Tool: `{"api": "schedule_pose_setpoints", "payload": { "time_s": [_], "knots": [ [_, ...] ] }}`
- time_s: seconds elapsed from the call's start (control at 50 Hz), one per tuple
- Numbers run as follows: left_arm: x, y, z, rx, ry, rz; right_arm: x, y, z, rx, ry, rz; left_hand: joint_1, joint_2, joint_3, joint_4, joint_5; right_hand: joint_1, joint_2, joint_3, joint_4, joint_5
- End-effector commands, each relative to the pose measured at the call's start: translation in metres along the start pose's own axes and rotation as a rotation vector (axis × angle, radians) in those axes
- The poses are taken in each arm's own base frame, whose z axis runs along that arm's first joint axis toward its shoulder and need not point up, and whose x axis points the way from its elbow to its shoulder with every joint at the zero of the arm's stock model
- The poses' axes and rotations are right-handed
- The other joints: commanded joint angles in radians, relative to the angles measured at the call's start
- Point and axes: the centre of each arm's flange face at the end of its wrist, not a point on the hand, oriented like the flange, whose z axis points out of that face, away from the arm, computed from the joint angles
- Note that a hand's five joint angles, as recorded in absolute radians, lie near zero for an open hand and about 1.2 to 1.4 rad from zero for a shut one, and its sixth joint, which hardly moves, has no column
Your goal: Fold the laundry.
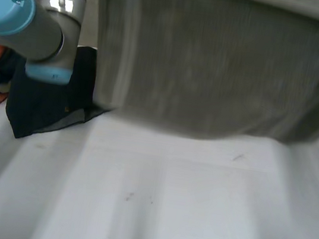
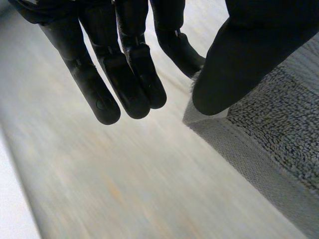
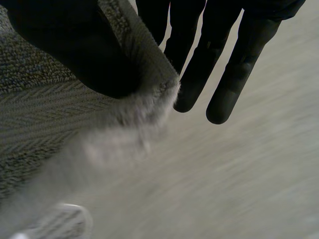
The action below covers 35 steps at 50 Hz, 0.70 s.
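The grey towel (image 1: 228,63) hangs across the upper frame, its corners pinched thumb-to-fingers by the left hand (image 2: 239,59) and right hand (image 3: 70,50).

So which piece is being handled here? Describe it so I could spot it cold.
Above the white table hangs a broad grey towel, spread across the head view. The left hand and the right hand each pinch a corner of it. Unlike the dark garment lying crumpled on the table by the left arm, it is pale grey, looped in texture and held up.
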Motion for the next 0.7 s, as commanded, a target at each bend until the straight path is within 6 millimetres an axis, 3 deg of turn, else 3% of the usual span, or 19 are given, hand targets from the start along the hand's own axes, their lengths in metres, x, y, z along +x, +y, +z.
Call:
{"api": "schedule_pose_setpoints", "payload": {
  "time_s": [0.02, 0.12, 0.18, 0.26, 0.28, 0.42, 0.5, 0.58, 0.64, 0.7],
  "knots": [
    [-0.005, -0.015, 0.01, 0.155, -0.06, -0.009, 0.008, -0.019, 0.011, 0.199, 0.145, 0.043, 0.249, 0.198, 0.203, 0.196, 0.251, 0.261, 0.21, 0.202, 0.195, 0.2],
    [0.011, 0.017, -0.022, -0.013, 0.016, -0.008, -0.013, -0.003, 0.0, 0.106, 0.007, 0.059, 0.249, 0.198, 0.203, 0.196, 0.251, 0.261, 0.21, 0.202, 0.195, 0.2],
    [0.022, 0.034, -0.048, -0.104, 0.065, -0.01, -0.036, 0.017, -0.013, -0.005, -0.105, 0.074, 0.249, 0.198, 0.203, 0.196, 0.251, 0.261, 0.21, 0.202, 0.195, 0.2],
    [0.031, 0.055, -0.086, -0.244, 0.13, -0.002, -0.065, 0.048, -0.036, -0.163, -0.246, 0.09, 0.249, 0.198, 0.203, 0.196, 0.251, 0.261, 0.21, 0.202, 0.195, 0.2],
    [0.034, 0.065, -0.107, -0.322, 0.166, 0.004, -0.072, 0.054, -0.042, -0.194, -0.273, 0.094, 0.249, 0.198, 0.203, 0.196, 0.251, 0.261, 0.21, 0.202, 0.195, 0.2],
    [0.04, 0.08, -0.173, -0.527, 0.265, 0.007, -0.119, 0.105, -0.09, -0.424, -0.477, 0.135, 0.249, 0.198, 0.203, 0.196, 0.251, 0.261, 0.21, 0.202, 0.195, 0.2],
    [0.037, 0.076, -0.187, -0.561, 0.279, 0.005, -0.127, 0.119, -0.102, -0.493, -0.509, 0.17, 0.249, 0.198, 0.203, 0.196, 0.251, 0.261, 0.21, 0.202, 0.195, 0.2],
    [0.034, 0.069, -0.19, -0.562, 0.279, 0.009, -0.116, 0.136, -0.104, -0.578, -0.452, 0.289, 0.249, 0.198, 0.203, 0.196, 0.251, 0.23, 0.179, 0.171, 0.164, 0.17],
    [0.031, 0.063, -0.189, -0.554, 0.273, 0.011, -0.108, 0.142, -0.102, -0.621, -0.401, 0.382, 0.249, 0.198, 0.203, 0.196, 0.251, -0.087, -0.137, -0.146, -0.152, -0.147],
    [0.027, 0.057, -0.186, -0.542, 0.264, 0.012, -0.107, 0.143, -0.103, -0.642, -0.386, 0.426, 0.249, 0.198, 0.203, 0.196, 0.251, -0.19, -0.24, -0.249, -0.256, -0.25]
  ]
}}
